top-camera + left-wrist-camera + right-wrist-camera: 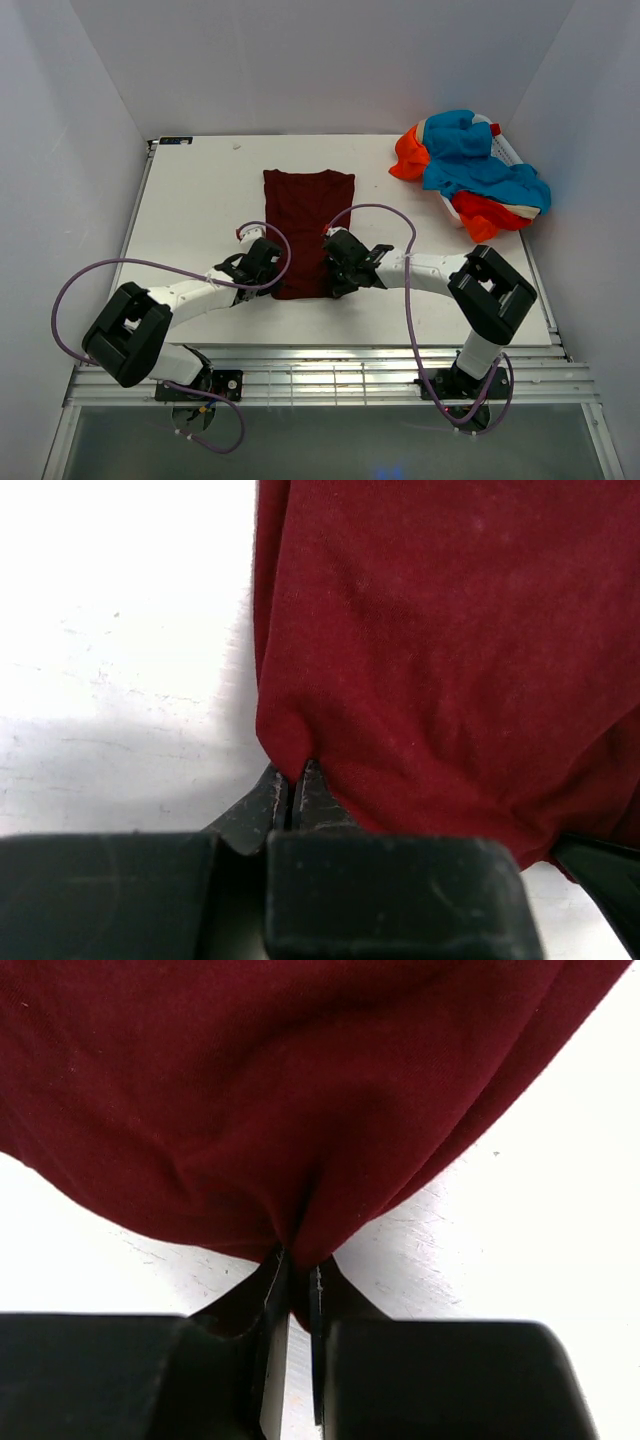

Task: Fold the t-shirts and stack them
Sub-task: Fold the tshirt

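The maroon t-shirt (308, 225) lay flat mid-surface (200, 200), its near hem by the arms. The left gripper (292, 780) had its jaws pinching the hem's left corner, and the right gripper (295, 1260) had its jaws clamped on the hem's right end. The orange-red and turquoise t-shirts (470, 170) were heaped at the far right edge, well apart, with white surface showing between.

white left arm (190, 293), white right arm (432, 268), boxy black elbow housings, purple cables (372, 207) looping alongside, black left tool (293, 785), black right tool (293, 1270), scuffed matte finish, black bases (195, 385) on silver rail (330, 385)
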